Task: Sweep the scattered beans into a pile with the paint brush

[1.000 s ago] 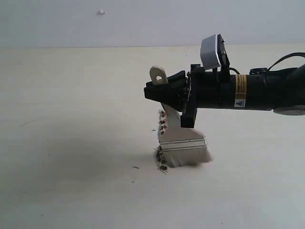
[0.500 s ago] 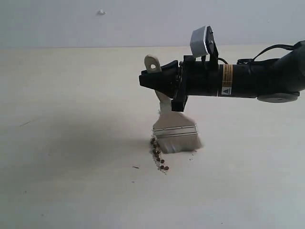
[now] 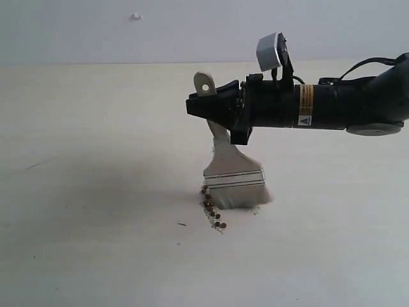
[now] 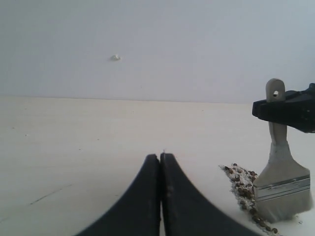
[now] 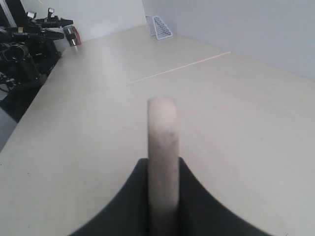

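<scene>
The right gripper (image 3: 199, 107) is clamped on the handle of the paint brush (image 3: 233, 178), which stands on its bristles on the table (image 3: 96, 192), leaning slightly. In the exterior view the beans (image 3: 213, 214) form a short line touching the bristles' left edge. The left wrist view shows more: the pile (image 4: 242, 184) has whitish grains mixed in. It also shows the left gripper (image 4: 161, 164) pressed fully closed on nothing, well apart from the beans. The right wrist view shows only the handle's narrow edge, gripped from both sides.
</scene>
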`<action>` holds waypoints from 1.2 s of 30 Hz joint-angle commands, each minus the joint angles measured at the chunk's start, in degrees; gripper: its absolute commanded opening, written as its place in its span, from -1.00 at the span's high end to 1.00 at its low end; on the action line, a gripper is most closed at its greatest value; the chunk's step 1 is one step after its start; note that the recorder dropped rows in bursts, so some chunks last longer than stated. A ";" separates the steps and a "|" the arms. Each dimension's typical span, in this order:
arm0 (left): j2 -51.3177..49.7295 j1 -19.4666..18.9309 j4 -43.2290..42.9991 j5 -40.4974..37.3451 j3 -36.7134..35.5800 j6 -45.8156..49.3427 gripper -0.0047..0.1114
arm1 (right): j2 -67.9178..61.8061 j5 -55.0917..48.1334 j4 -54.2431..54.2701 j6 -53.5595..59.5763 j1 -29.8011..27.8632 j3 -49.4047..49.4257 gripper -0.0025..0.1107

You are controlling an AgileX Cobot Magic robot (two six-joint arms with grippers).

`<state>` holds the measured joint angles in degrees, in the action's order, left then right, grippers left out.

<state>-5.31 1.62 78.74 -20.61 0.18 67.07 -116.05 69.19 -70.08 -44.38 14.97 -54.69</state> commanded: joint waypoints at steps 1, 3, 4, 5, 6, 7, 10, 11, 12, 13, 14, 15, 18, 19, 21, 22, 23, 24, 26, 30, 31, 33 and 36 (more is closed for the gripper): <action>-0.06 0.34 -0.01 -0.06 -0.18 0.26 0.92 | 2.90 0.77 -1.52 -2.45 -0.30 -0.37 0.96; -0.06 0.34 -0.01 -0.06 -0.18 0.26 0.92 | 4.03 0.64 -1.91 -3.92 -0.30 -0.37 0.96; -0.06 0.34 -0.01 -0.06 -0.18 0.26 0.92 | 4.69 -0.32 -2.34 -4.62 -0.30 -0.37 0.96; -0.06 0.34 -0.01 -0.06 -0.18 0.26 0.92 | 5.21 -1.08 -2.86 -5.34 -0.30 -0.37 0.96; -0.06 0.34 -0.01 -0.06 -0.18 0.26 0.92 | 5.91 -2.12 -3.50 -6.10 -0.30 -0.37 0.96; -0.06 0.34 -0.01 -0.06 -0.18 0.26 0.92 | 6.60 -3.03 -4.18 -7.05 -0.30 -0.37 0.96; -0.06 0.34 -0.01 -0.06 -0.18 0.26 0.92 | 8.52 -3.02 -6.23 -9.79 -0.30 -0.37 0.96; -0.06 0.34 -0.01 -0.06 -0.18 0.26 0.92 | 9.18 -3.03 -7.03 -10.57 -0.30 -0.37 0.96; -0.06 0.34 -0.01 -0.06 -0.18 0.26 0.92 | 9.69 -3.03 -7.74 -11.41 -0.30 -0.37 0.96; -0.06 0.34 -0.01 -0.06 -0.18 0.26 0.92 | 10.34 -3.03 -8.51 -11.73 -0.30 -0.37 0.96; -0.06 0.34 -0.01 -0.06 -0.18 0.26 0.92 | 11.01 -3.03 -9.06 -12.29 -0.30 -0.12 0.96; -0.06 0.34 -0.01 -0.06 -0.18 0.26 0.92 | 11.65 -3.03 -9.16 -12.46 -0.30 0.27 0.96; -0.06 0.34 -0.01 -0.06 -0.18 0.26 0.92 | 14.29 -3.03 -8.65 -10.29 -0.30 2.68 0.96; -0.06 0.34 -0.01 -0.06 -0.18 0.26 0.92 | 15.34 -2.88 -7.86 -9.12 -0.30 4.03 0.96; -0.06 0.34 -0.01 -0.06 -0.18 0.26 0.92 | 17.51 -2.51 -5.49 -5.74 -0.30 6.93 0.96; -0.06 0.34 -0.01 -0.06 -0.18 0.26 0.92 | 18.67 -1.36 -3.01 -3.84 -0.30 9.16 0.96; -0.06 0.34 -0.01 -0.06 -0.18 0.26 0.92 | 19.31 -0.11 -1.24 -1.71 -0.30 11.05 0.96; -0.06 0.34 -0.01 -0.06 -0.18 0.26 0.92 | 19.78 0.77 0.64 -0.16 -0.30 12.54 0.96; -0.06 0.34 -0.01 -0.06 -0.18 0.26 0.92 | 20.25 0.77 4.97 3.27 -0.30 15.89 0.96; -0.06 0.34 -0.01 -0.06 -0.18 0.26 0.92 | 20.27 0.77 10.77 7.32 -0.30 20.37 0.96; -0.06 0.34 -0.01 -0.06 -0.18 0.26 0.92 | 20.15 0.77 11.76 8.32 -0.30 21.28 0.96; -0.06 0.34 -0.01 -0.06 -0.18 0.26 0.92 | 20.05 0.77 12.57 9.64 -0.30 22.48 0.96; -0.06 0.34 -0.01 -0.06 -0.18 0.26 0.92 | 20.05 0.77 12.85 9.65 -0.30 22.75 0.96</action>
<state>-5.31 1.62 78.74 -20.61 0.18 67.07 -96.20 69.20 -58.95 -35.85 14.97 -32.38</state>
